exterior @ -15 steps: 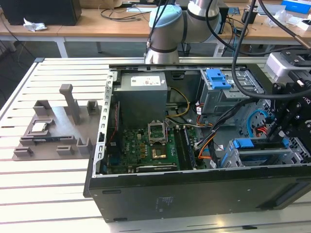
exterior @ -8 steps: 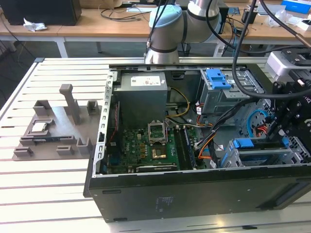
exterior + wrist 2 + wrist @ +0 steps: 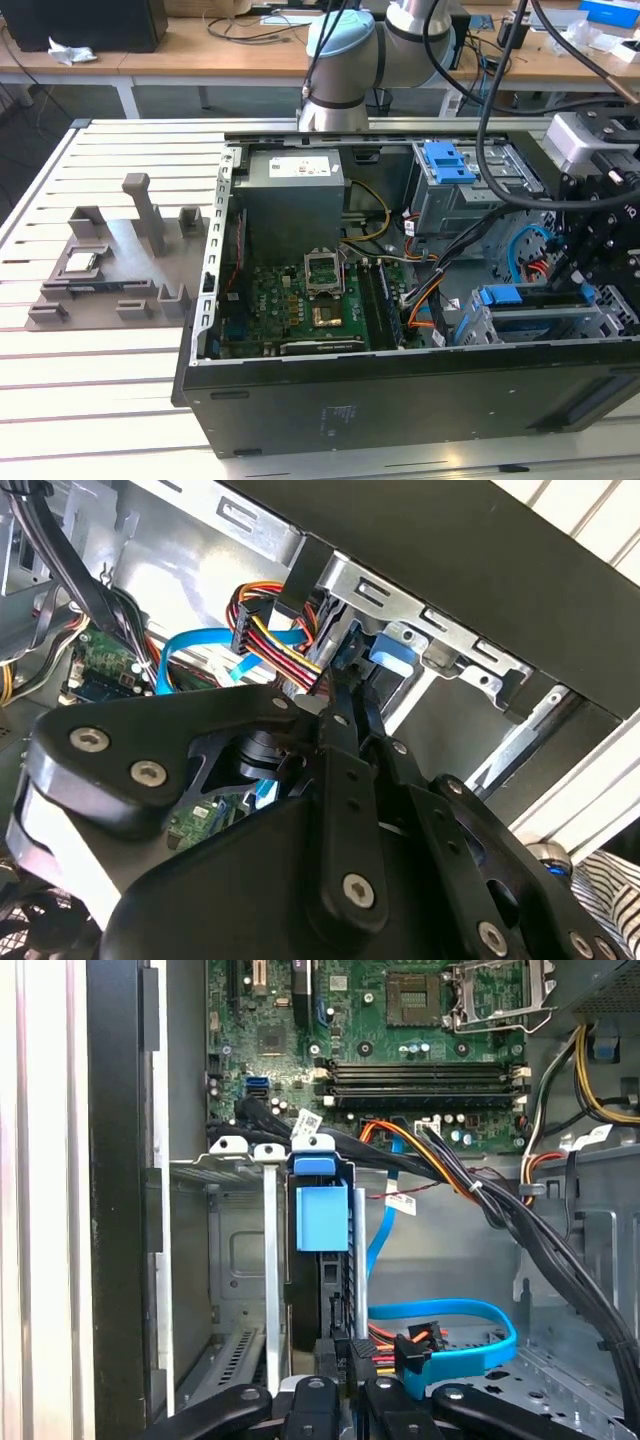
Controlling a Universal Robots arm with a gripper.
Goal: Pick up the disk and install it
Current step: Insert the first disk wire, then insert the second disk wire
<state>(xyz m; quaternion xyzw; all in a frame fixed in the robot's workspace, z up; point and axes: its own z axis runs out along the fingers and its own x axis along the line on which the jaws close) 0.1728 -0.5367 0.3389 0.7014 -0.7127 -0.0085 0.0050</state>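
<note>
Fingertips of the gripper (image 3: 345, 1355) sit narrow, pinched at the near edge of the disk (image 3: 322, 1290); in the first wrist view the two dark fingers (image 3: 327, 1345) meet the drive's dark edge just below its blue frame tab (image 3: 322, 1217). Grip looks closed on the drive rather than merely resting against it, though the contact itself is partly hidden by the linkage.

Disk stands on edge inside the drive cage (image 3: 240, 1250), slotted between the cage's metal rails, with its blue tab near the cage mouth. In the second wrist view the gripper (image 3: 345, 695) is by the drive's other blue tab (image 3: 390, 665), at the end away from the motherboard, beside a bundle of coloured power wires (image 3: 270, 630).

Blue data cable (image 3: 450, 1345) loops on the case floor just beside the fingers, with an orange-and-black connector (image 3: 415, 1345) lying loose there, not plugged into the drive as far as shows.

In the exterior view the gripper (image 3: 590, 240) hangs over the cage (image 3: 540, 315) at the exterior view's right end of the computer case (image 3: 400, 400); the motherboard (image 3: 300, 300) lies mid-case.

Judgement: pick-up done, drive largely seated in its bay. Whether it is fully home and latched cannot be told; release remains.
</note>
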